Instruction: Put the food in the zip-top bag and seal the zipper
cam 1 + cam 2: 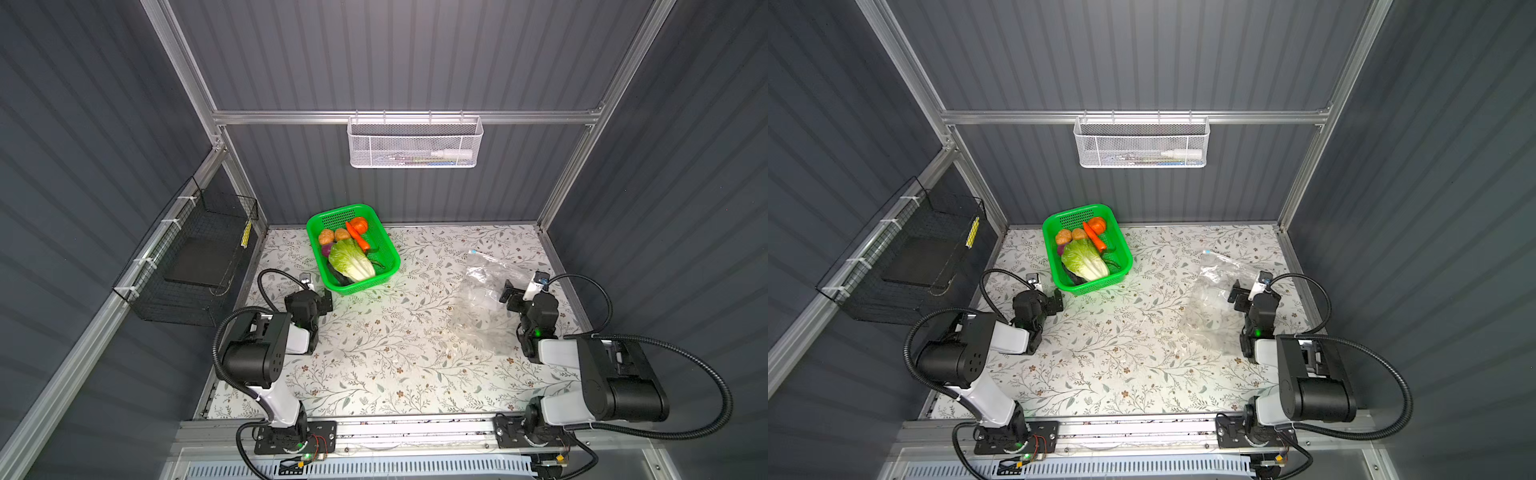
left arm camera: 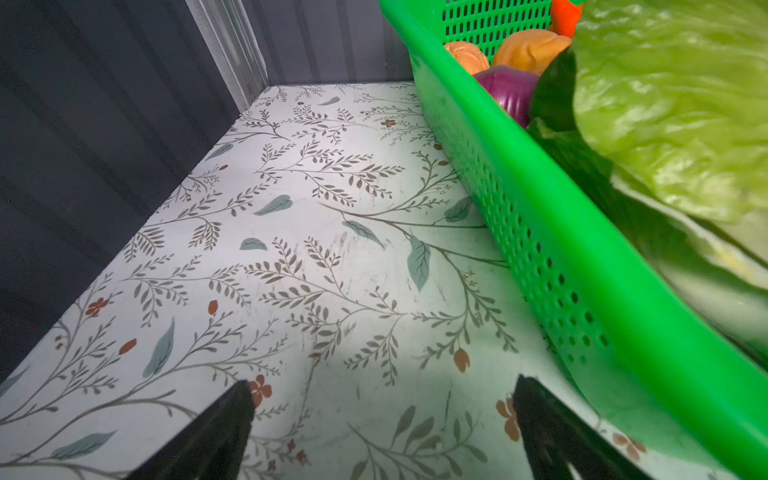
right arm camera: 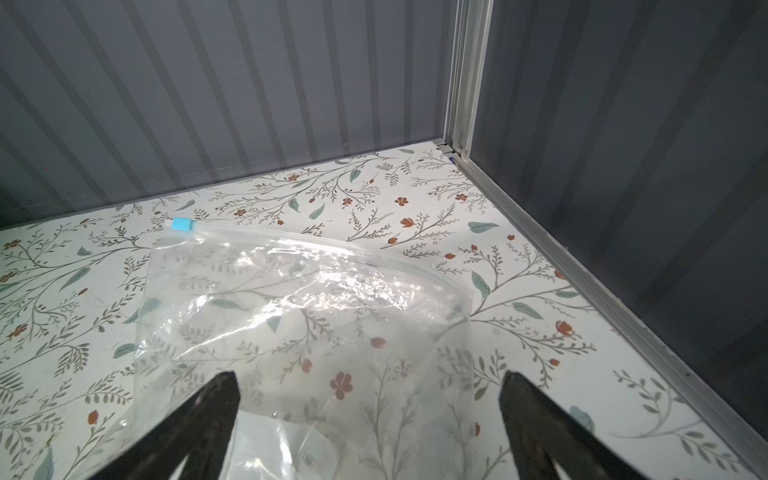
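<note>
No legible txt, brand, no. or sign in any view. Marks seen but too small/blurred to read: yellow strip [image 1: 247,235] w/ dark marks on black wire basket [image 1: 174,307] at left wall [image 1: 83,166]; label on white bottle [image 1: 451,154] in white mesh basket [image 1: 390,145] on rear rail [image 1: 291,117]; faint dark print on zip-top bag [image 3: 307,316], right wrist view.

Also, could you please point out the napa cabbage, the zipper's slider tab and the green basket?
napa cabbage [image 1: 351,261]: in a top view, leaf middle.
slider tab [image 3: 181,224]: right wrist view, blue face.
green basket [image 2: 623,299]: left wrist view, rim.
</note>
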Robot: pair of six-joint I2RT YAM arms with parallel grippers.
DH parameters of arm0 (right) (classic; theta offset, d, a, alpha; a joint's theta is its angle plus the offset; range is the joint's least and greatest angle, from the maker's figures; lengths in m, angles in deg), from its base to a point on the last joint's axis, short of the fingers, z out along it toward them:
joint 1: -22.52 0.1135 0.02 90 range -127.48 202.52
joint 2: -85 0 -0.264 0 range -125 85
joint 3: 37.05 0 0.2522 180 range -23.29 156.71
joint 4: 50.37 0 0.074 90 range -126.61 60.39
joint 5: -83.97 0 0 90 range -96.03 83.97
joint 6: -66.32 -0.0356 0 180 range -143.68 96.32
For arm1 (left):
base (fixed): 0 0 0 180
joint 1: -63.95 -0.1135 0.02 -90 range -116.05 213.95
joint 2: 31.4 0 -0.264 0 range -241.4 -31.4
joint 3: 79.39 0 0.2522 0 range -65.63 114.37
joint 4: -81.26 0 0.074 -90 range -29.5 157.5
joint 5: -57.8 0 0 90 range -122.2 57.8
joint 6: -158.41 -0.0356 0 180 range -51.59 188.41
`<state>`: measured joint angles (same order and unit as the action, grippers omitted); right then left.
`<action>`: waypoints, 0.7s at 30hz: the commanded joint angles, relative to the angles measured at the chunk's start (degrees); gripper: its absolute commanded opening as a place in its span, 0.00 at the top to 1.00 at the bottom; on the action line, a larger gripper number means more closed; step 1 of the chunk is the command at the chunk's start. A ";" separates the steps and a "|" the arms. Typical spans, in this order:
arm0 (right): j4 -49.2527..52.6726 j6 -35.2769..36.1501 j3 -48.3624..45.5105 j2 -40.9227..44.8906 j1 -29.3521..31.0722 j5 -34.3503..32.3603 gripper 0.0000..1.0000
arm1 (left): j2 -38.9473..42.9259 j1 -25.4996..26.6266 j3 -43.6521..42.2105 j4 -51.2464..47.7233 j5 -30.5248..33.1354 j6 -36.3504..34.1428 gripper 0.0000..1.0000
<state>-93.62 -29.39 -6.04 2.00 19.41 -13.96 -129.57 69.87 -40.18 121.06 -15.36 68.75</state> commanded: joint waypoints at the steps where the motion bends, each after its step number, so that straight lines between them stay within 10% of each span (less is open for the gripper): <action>1: -0.73 0.58 0.08 -0.35 0.21 0.08 0.01 | -0.26 0.15 0.98 0.14 -0.11 -1.13 0.01; 21: 0.10 0.53 0.58 -0.41 0.17 0.10 0.01 | -0.27 -0.86 1.79 -1.70 -2.37 -0.60 0.01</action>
<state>-93.55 -29.39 -6.04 2.00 19.41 -13.93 -129.57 69.47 -39.41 119.77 -16.89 68.77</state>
